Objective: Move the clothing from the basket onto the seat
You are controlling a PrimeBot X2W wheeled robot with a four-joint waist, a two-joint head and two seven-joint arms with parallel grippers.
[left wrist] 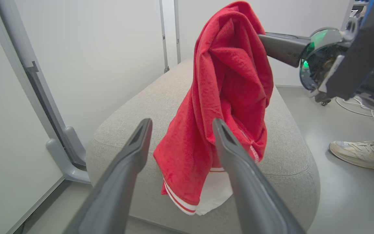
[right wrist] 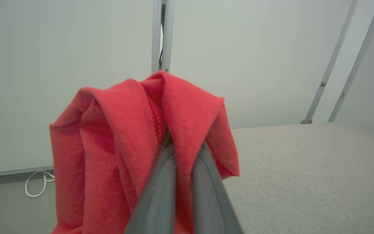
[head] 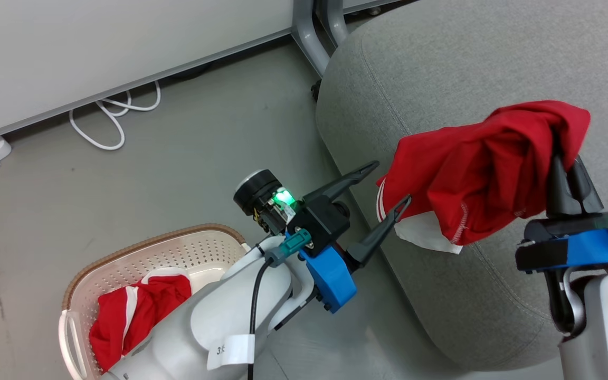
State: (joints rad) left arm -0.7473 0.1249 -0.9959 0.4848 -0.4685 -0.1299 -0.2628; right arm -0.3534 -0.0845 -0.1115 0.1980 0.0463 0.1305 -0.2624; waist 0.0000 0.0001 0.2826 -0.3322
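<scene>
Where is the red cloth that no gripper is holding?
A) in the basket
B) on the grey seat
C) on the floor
A: the loose red cloth lies bunched inside the basket, while the right gripper holds the other red cloth above the seat.

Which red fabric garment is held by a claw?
The garment above the grey fabric seat, in the right claw; the other lies in the white basket.

One garment (head: 135,316) lies in the basket (head: 198,253), left of the seat (head: 441,63), over which another garment (head: 483,163) hangs.
</scene>
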